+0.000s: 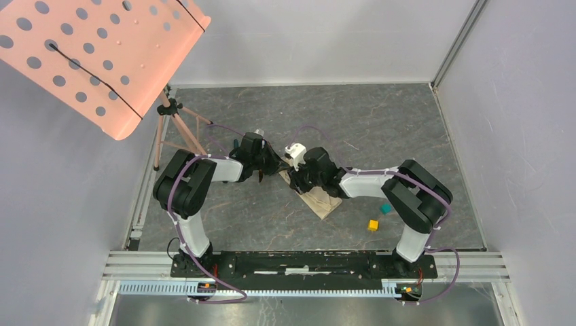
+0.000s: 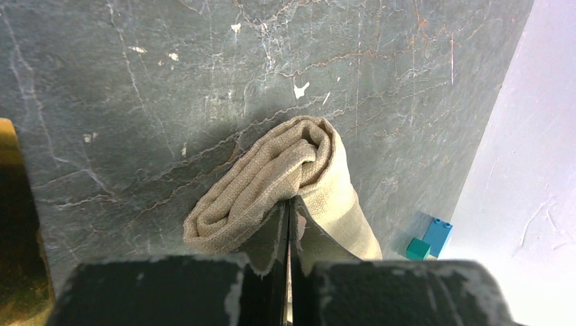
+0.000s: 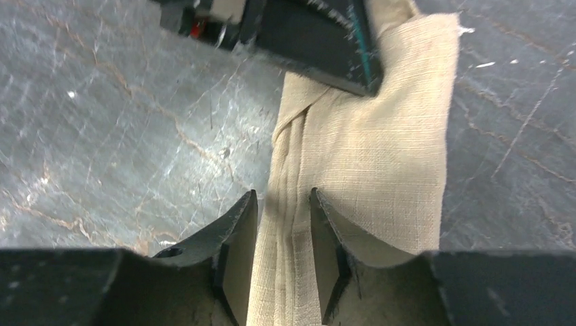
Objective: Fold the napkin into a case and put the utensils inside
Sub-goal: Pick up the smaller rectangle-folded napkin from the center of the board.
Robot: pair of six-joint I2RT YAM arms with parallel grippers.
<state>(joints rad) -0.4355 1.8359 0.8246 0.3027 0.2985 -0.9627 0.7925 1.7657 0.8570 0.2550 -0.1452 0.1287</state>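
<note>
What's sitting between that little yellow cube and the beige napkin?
Nothing. In the top external view, only bare grey marbled tabletop separates the yellow cube from the napkin.

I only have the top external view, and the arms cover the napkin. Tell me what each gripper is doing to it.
Observer: The left gripper is shut on an edge of the napkin, which is bunched into a loose roll there.
Operator: Now the right one.
Observer: The right gripper is open, straddling a lengthwise pleat in the flatter part of the cloth.
Operator: Report anything else I'm missing.
Observer: A blue block lies next to the teal block.
</note>
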